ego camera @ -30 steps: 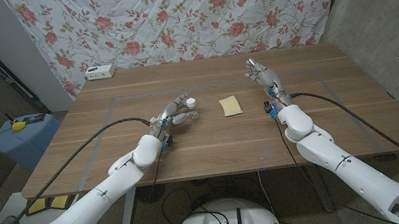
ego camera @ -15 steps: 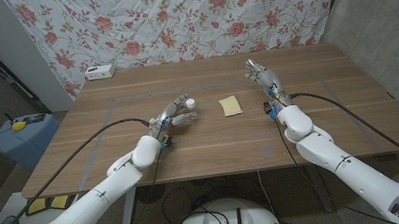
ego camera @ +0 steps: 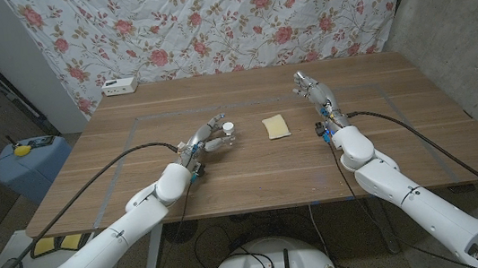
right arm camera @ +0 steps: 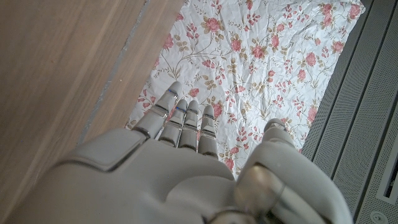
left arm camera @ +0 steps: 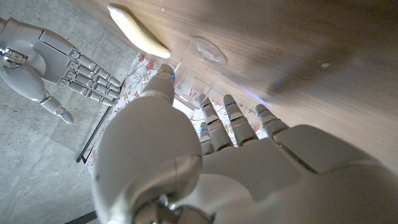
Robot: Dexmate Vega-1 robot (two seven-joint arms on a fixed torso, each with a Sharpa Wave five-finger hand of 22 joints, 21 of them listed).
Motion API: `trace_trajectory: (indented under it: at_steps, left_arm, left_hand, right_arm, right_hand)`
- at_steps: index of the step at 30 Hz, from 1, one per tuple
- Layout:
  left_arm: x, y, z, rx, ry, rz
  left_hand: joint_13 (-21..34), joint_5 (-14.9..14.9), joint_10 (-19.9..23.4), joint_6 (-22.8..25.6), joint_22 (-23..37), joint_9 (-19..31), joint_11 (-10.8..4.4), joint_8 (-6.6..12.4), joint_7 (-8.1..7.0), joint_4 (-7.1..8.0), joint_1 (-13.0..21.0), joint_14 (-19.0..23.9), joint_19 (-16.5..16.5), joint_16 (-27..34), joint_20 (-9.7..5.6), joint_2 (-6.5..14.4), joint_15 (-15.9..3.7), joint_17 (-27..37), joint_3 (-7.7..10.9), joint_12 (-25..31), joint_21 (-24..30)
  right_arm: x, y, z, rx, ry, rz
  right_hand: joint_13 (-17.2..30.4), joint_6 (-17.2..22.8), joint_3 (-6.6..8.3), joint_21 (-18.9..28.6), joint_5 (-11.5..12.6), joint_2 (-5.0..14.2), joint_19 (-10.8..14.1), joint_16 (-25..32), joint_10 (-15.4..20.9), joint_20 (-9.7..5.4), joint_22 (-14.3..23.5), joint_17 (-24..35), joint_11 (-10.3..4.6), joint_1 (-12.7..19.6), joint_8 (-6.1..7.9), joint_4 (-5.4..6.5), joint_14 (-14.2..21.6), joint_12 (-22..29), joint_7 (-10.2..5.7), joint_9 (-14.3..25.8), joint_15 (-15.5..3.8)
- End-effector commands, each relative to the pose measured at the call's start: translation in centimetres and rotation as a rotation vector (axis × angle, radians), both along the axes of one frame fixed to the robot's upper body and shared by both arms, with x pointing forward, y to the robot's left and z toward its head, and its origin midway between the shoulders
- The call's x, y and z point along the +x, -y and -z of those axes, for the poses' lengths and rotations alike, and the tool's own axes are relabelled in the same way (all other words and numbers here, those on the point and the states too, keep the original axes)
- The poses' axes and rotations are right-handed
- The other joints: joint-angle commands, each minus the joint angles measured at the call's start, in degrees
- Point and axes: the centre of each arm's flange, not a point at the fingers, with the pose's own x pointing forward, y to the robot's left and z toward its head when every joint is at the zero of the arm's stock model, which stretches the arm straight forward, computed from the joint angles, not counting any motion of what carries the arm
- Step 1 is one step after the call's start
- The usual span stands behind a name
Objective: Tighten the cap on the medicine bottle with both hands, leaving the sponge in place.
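A small clear medicine bottle (ego camera: 230, 132) with a white cap stands upright left of the table's middle; it is also in the left wrist view (left arm camera: 198, 67). My left hand (ego camera: 205, 138) reaches it from the near left, fingers spread, with the thumb (left arm camera: 163, 79) right beside the bottle; I cannot tell whether it touches. The yellow sponge (ego camera: 276, 126) lies flat just to the bottle's right, seen edge-on in the left wrist view (left arm camera: 138, 38). My right hand (ego camera: 314, 90) is held up right of the sponge, fingers straight and apart, holding nothing; it is also in the left wrist view (left arm camera: 46, 59).
A white box (ego camera: 119, 86) sits at the table's back left corner. A taped rectangle (ego camera: 143, 120) is marked on the wooden tabletop. A blue bin (ego camera: 30, 165) stands on the floor to the left. A floral cloth (ego camera: 208, 20) hangs behind the table.
My left hand has shifted very slightly by the bottle. The right hand and the sponge have not moved.
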Motion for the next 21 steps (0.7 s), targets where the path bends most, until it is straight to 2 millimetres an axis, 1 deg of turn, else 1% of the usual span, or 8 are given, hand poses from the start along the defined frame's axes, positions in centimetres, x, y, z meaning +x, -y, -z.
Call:
trace_trajectory:
  at_steps: [1,6,9,11,13,15,18,21]
  left_arm:
    - [-0.1,-0.2,0.1,0.008,-0.014,0.002]
    - [-0.2,-0.3,0.0,0.004,-0.021,0.0]
    - [-0.3,-0.6,-0.1,0.0,-0.024,-0.001]
    - [-0.4,-0.7,-0.3,-0.004,-0.024,0.002]
    - [-0.5,-1.0,-0.5,-0.009,-0.021,-0.002]
    - [-0.6,-1.3,-0.6,-0.015,-0.027,0.003]
    - [-0.8,-1.6,-0.9,-0.013,-0.031,0.009]
    - [-1.1,-2.0,-1.1,-0.014,-0.039,0.017]
  left_hand:
    - [0.14,0.71,-1.79,-1.09,0.02,0.11,-0.2,-0.09,-0.43,0.17,-0.37,-1.88,-0.71,-0.09,0.7,-1.29,-6.36,0.19,-0.68,-0.06,0.02]
    - [0.14,0.93,-3.02,-1.84,0.02,0.1,-0.24,-0.1,-0.59,0.34,-0.84,-3.34,-1.35,-0.17,1.07,-1.73,-5.95,0.21,-1.07,-0.03,-0.11]
    - [0.16,1.17,-4.92,-2.24,0.04,0.1,0.05,0.06,-0.67,0.69,-1.59,-5.28,-2.14,-0.13,1.46,-1.97,-4.61,0.25,-1.52,-0.02,-0.16]
    - [0.17,1.35,-6.5,-2.28,0.05,0.1,1.03,0.16,-0.7,0.87,-2.0,-6.52,-2.8,-0.11,1.71,-1.99,-4.08,0.26,-1.73,-0.1,-0.19]
    - [0.18,1.51,-8.03,-2.29,0.08,0.1,1.14,0.22,-0.68,1.06,-2.38,-7.94,-3.23,-0.12,1.86,-1.87,-3.2,0.28,-1.9,-0.1,-0.12]
    - [0.18,1.53,-8.19,-2.22,0.08,0.1,1.29,0.25,-0.82,1.1,-2.48,-8.14,-3.35,-0.11,1.84,-1.87,-3.14,0.28,-1.94,-0.06,-0.13]
    - [0.2,1.65,-9.79,-1.49,0.09,0.1,2.0,0.52,-0.85,1.44,-3.28,-9.12,-3.47,0.0,2.5,-1.9,-2.47,0.3,-2.31,-0.06,-0.01]
    - [0.21,1.66,-9.96,-1.26,0.09,0.1,2.13,0.57,-0.69,1.68,-3.81,-9.22,-3.43,0.09,2.81,-1.95,-2.05,0.31,-2.55,0.06,0.04]
  right_arm:
    - [0.2,0.0,0.1,0.004,-0.002,0.001]
    - [0.2,0.0,0.0,0.003,-0.002,0.003]
    - [0.3,0.0,0.0,0.002,-0.002,0.001]
    - [0.3,0.1,0.0,0.002,-0.004,-0.001]
    - [0.4,0.1,-0.1,0.0,-0.007,-0.002]
    - [0.4,0.1,-0.1,-0.003,-0.01,-0.004]
    - [0.5,0.3,-0.2,-0.004,-0.014,-0.005]
    - [0.5,0.3,-0.3,-0.006,-0.015,-0.002]
  right_hand:
    - [0.08,0.38,0.5,0.32,0.19,-0.12,-0.28,0.16,0.22,0.14,0.01,-0.04,-0.17,-0.3,0.17,-0.16,0.16,0.25,0.32,-0.01,-0.18]
    - [0.08,0.37,0.54,0.29,0.2,-0.11,-0.39,0.13,0.17,0.22,0.01,-0.05,-0.08,-0.31,0.15,-0.21,0.07,0.23,0.17,-0.01,-0.16]
    - [0.09,0.32,0.57,0.16,0.2,-0.13,-0.8,0.05,0.17,0.43,0.01,-0.06,0.12,-0.36,0.11,-0.24,-0.14,0.23,0.03,-0.01,-0.1]
    - [0.09,0.3,0.57,0.07,0.19,-0.18,-1.11,-0.09,0.03,0.56,0.02,-0.07,0.05,-0.41,0.09,-0.27,-0.53,0.18,-0.02,-0.01,-0.09]
    - [0.09,0.14,0.57,-0.05,0.19,-0.21,-1.55,-0.17,-0.05,0.61,0.02,-0.07,0.02,-0.49,0.02,-0.28,-0.83,0.16,-0.22,0.0,-0.04]
    - [0.09,0.07,0.57,-0.1,0.19,-0.22,-1.73,-0.2,-0.1,0.65,0.02,-0.06,0.01,-0.51,-0.01,-0.28,-0.93,0.14,-0.26,0.0,-0.07]
    - [0.09,-0.11,0.56,-0.16,0.18,-0.27,-2.12,-0.33,-0.42,0.67,0.02,-0.07,-0.17,-0.61,-0.07,-0.29,-1.4,0.04,-0.27,0.0,-0.03]
    - [0.09,-0.3,0.55,-0.16,0.18,-0.31,-2.39,-0.37,-0.67,0.71,0.02,-0.07,-0.32,-0.74,-0.13,-0.28,-1.69,-0.02,-0.34,0.01,-0.06]
